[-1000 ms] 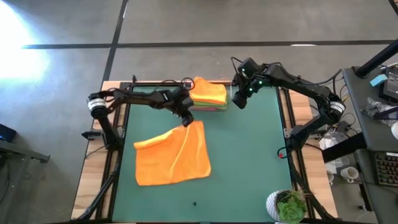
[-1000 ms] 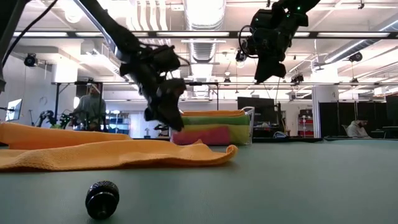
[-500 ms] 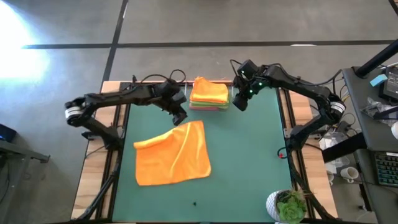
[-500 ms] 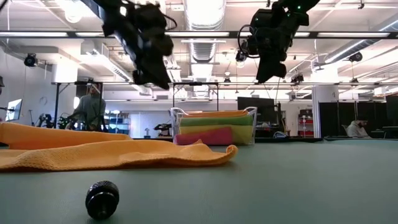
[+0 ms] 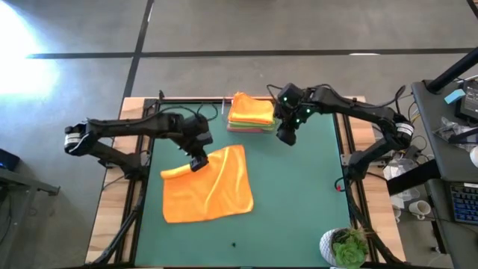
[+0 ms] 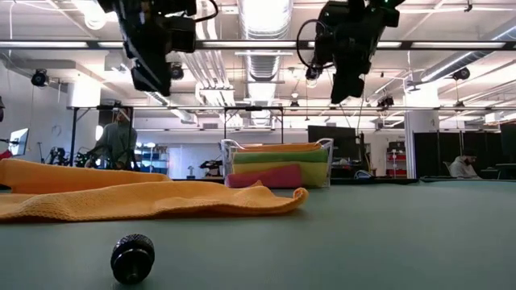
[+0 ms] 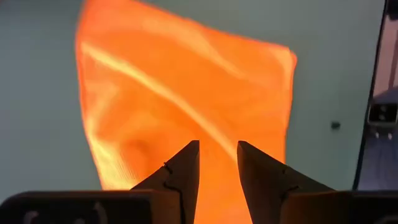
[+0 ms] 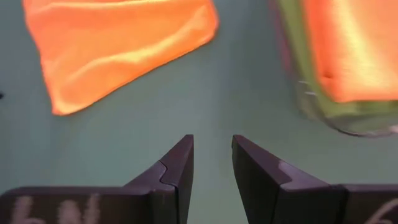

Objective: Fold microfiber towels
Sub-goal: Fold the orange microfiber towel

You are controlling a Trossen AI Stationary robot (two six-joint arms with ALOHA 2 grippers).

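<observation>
Bench [image 5: 299, 194] green-topped, carrying 1 spread orange towel [image 5: 207, 185], rumpled, toward the left-front. Clear tray [image 5: 250, 127] at the far edge, stacked with folded towels [image 5: 249, 111]: orange on top, green then pink beneath. Left claw [image 5: 198, 163] raised above the spread towel's far edge, fingers parted, grasping nothing. Right claw [image 5: 284, 138] hanging just beside the tray over bare bench, fingers parted, empty. Small black knob [image 6: 132, 257] near the front edge

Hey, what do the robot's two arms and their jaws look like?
Both are slim black jointed arms with loose black cables. The left arm has a silver collar at its elbow. The right gripper carries small green lights. Each ends in two dark, wedge-shaped jaws.
</observation>
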